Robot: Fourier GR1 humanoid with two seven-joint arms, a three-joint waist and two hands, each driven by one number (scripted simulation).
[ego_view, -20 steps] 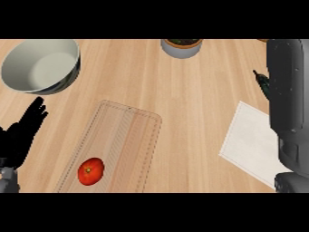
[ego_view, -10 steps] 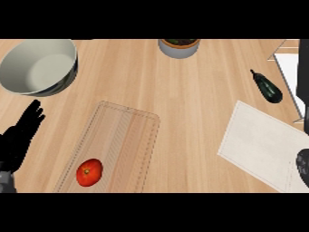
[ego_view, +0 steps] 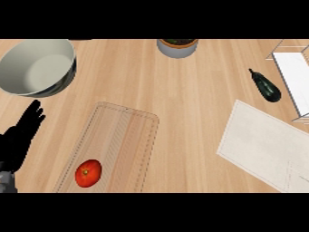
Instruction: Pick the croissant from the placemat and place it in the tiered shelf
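Note:
A pale placemat (ego_view: 270, 147) lies at the lower right of the counter with nothing on it. No croissant shows anywhere in the head view. The white tiered shelf (ego_view: 302, 77) stands at the right edge, partly cut off. My left hand (ego_view: 13, 142) rests open at the lower left edge, fingers pointing up. My right hand and forearm are out of view.
A large grey bowl (ego_view: 36, 67) sits at the upper left. A wooden cutting board (ego_view: 117, 145) holds a red tomato (ego_view: 88, 172). A dark eggplant (ego_view: 266, 85) lies left of the shelf. A grey pot (ego_view: 177, 47) stands at the top centre.
The right forearm, which covered the right side, has gone out of view, uncovering the eggplant, the shelf and the whole placemat. The left hand has stayed at the lower left.

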